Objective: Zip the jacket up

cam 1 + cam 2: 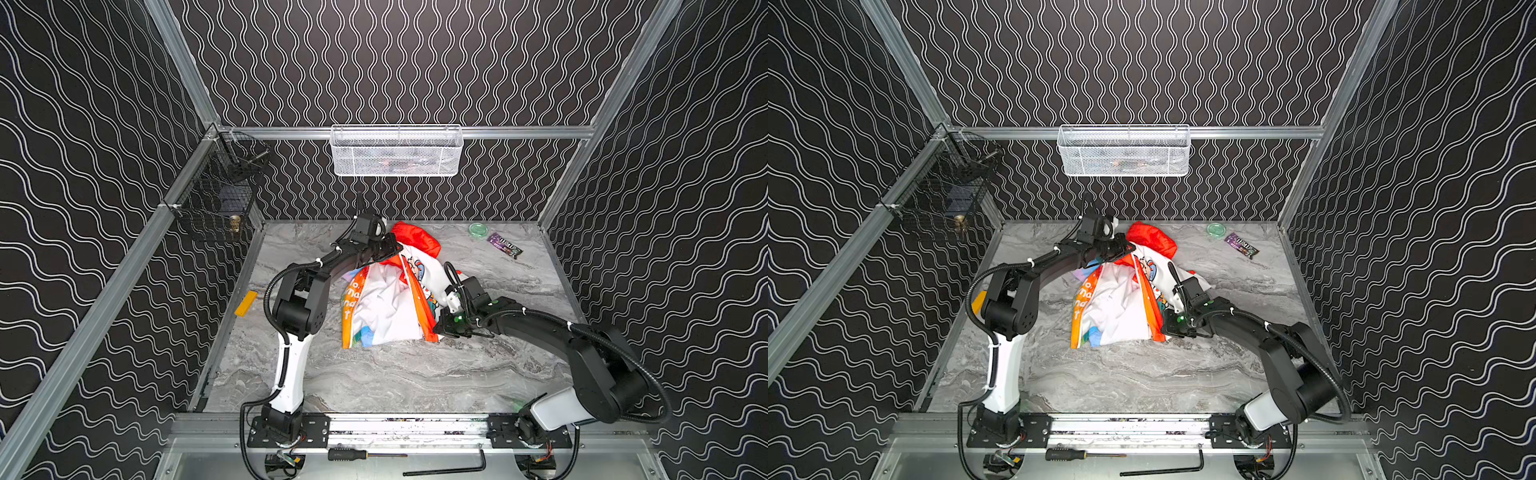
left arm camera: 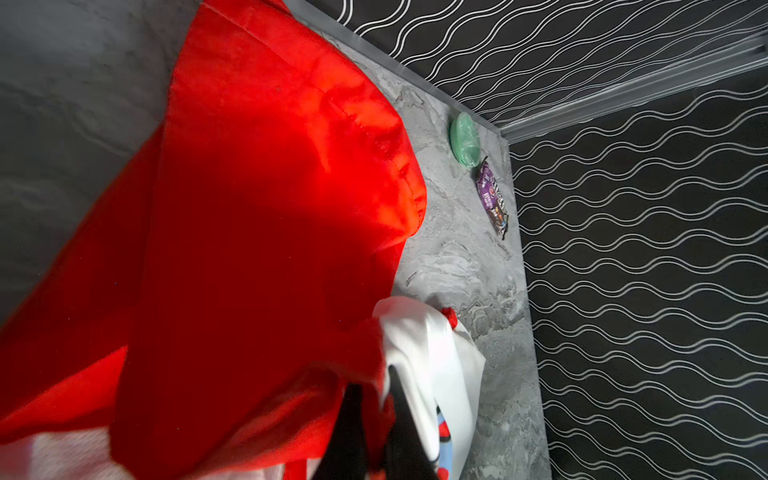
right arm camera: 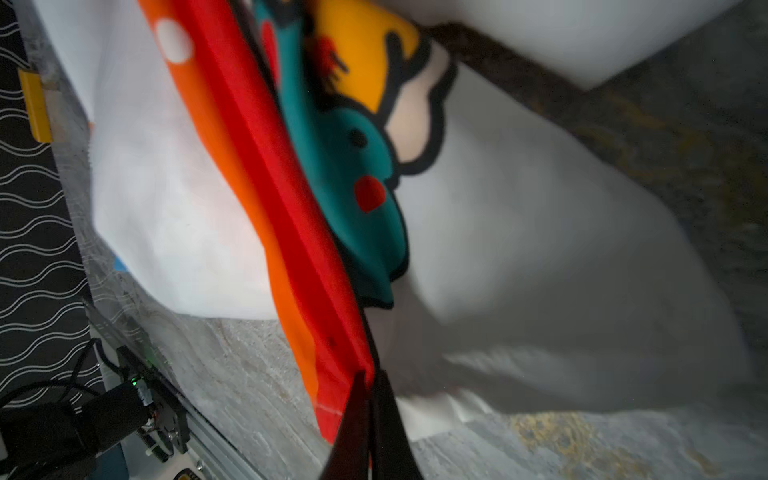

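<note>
While the small rainbow-striped, red-hooded fabric jacket [image 1: 386, 303] lies unzipped on the grey marble counter [image 1: 395, 374], right tool [image 3: 370, 374] is clamped on its red front edge; left tool [image 2: 372, 378] at collar, can't tell grip.

A lab robot cell: aluminium frame [image 1: 519, 132], wavy-patterned walls [image 1: 395, 62], arm bases [image 1: 282, 428] bolted to a rail [image 1: 407, 428].

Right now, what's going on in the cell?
Two arms are working a child's jacket that lies open on the marble table, white lining up, not zipped yet. The right fingers are shut on the red front edge at the hem. The left fingers are at the red hood end with red fabric around them; whether they grip it is unclear.
</note>
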Motion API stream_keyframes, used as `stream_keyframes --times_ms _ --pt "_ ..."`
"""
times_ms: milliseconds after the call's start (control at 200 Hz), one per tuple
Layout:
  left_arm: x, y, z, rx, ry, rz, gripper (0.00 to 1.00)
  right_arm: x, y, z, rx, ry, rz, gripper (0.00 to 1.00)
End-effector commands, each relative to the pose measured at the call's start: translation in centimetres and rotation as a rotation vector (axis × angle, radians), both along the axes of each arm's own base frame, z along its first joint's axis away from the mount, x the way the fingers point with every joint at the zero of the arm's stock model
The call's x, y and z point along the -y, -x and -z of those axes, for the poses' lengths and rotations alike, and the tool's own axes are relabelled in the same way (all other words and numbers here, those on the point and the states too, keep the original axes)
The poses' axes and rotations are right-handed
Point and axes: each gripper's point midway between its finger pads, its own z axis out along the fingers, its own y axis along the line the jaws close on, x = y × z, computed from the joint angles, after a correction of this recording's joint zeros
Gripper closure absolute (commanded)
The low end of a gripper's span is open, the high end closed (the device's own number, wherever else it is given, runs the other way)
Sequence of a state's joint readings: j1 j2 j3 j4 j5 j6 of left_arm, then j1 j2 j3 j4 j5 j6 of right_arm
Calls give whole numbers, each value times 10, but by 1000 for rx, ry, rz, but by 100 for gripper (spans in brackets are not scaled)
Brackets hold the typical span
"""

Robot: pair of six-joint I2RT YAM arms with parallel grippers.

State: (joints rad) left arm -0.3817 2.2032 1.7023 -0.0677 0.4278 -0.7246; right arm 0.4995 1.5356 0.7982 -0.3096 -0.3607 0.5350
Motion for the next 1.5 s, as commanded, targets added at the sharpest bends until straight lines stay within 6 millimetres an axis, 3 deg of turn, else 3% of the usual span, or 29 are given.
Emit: stream_keyframes --times_ms 0,105,290,450,636,841,866,961,1016,1036,1106,1266,1406,1421,1491 --pt "-19 -1 -5 26 -113 -48 58 16 -2 14 -51 44 73 100" --pt "-38 7 -1 10 -196 -72 44 21 -6 19 -63 42 106 100" --pt "-77 24 -3 -24 -298 -121 36 26 -4 23 -75 61 119 100" --pt "-111 49 -10 -42 -380 -153 35 39 -12 16 -54 72 161 77" --pt "-137 89 -8 -78 -451 -155 35 44 -31 -17 45 104 182 55" --pt "-151 143 5 -138 -454 -145 37 36 -63 -67 178 81 193 49" --pt "-152 149 7 -145 -451 -147 37 29 -73 -82 211 53 190 49" --pt "-155 172 15 -176 -426 -147 38 8 -86 -100 239 -16 159 49" --pt "-156 184 19 -190 -417 -145 38 -2 -96 -105 242 -52 150 50" --pt "-157 189 20 -198 -412 -148 38 -16 -93 -106 239 -65 119 50" --pt "-159 204 24 -212 -407 -144 38 -36 -100 -110 240 -95 88 50" --pt "-159 226 33 -234 -405 -136 38 -87 -113 -112 228 -158 12 56" --pt "-155 233 49 -259 -392 -123 40 -130 -126 -113 215 -211 -32 64" --pt "-154 233 50 -259 -390 -121 40 -135 -128 -104 197 -208 -34 64" --pt "-152 233 56 -260 -400 -116 42 -154 -134 -96 180 -234 -46 65"
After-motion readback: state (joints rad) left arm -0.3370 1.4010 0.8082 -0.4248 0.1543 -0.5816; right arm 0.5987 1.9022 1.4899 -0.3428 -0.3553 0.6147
